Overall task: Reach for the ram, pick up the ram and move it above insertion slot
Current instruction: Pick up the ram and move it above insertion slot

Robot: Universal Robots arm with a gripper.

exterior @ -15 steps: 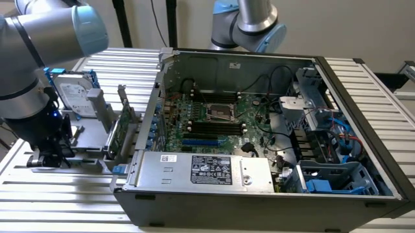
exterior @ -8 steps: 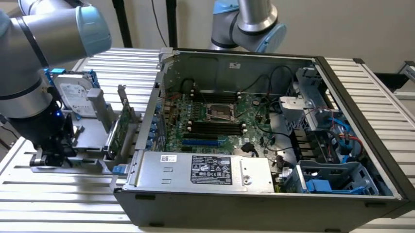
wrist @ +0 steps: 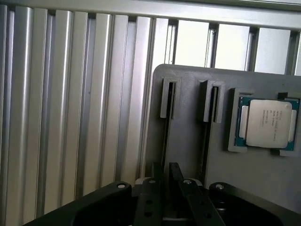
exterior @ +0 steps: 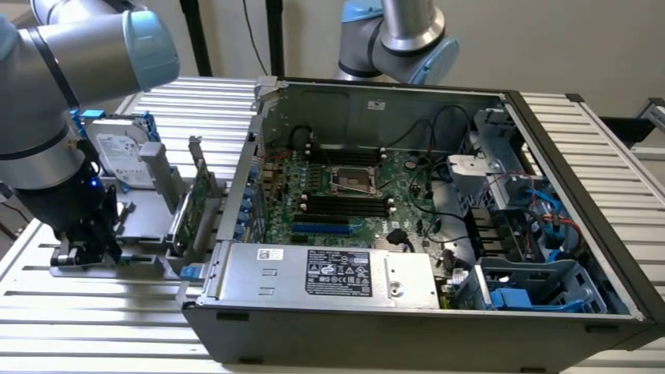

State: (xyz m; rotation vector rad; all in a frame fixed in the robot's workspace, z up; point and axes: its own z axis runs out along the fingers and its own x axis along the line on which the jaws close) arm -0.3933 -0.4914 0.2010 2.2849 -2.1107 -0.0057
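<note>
Hand (exterior: 81, 251) sits low on the grey holder (wrist: 188, 146), on the counter (exterior: 104, 319) to the exterior view's left of the PC case (exterior: 540, 234). Ram (wrist: 165, 136) looks like the thin dark edge standing in the holder slot, right at the hand. The hand hasn't closed on it yet. Risks: an off-centre grip cocks the stick and it binds in the slot, or the holder lifts with it. Expansion card (exterior: 192, 204) stands close by.

Open computer case (exterior: 416, 331), hard drive (exterior: 117, 152), processor chip (wrist: 268, 123)
</note>
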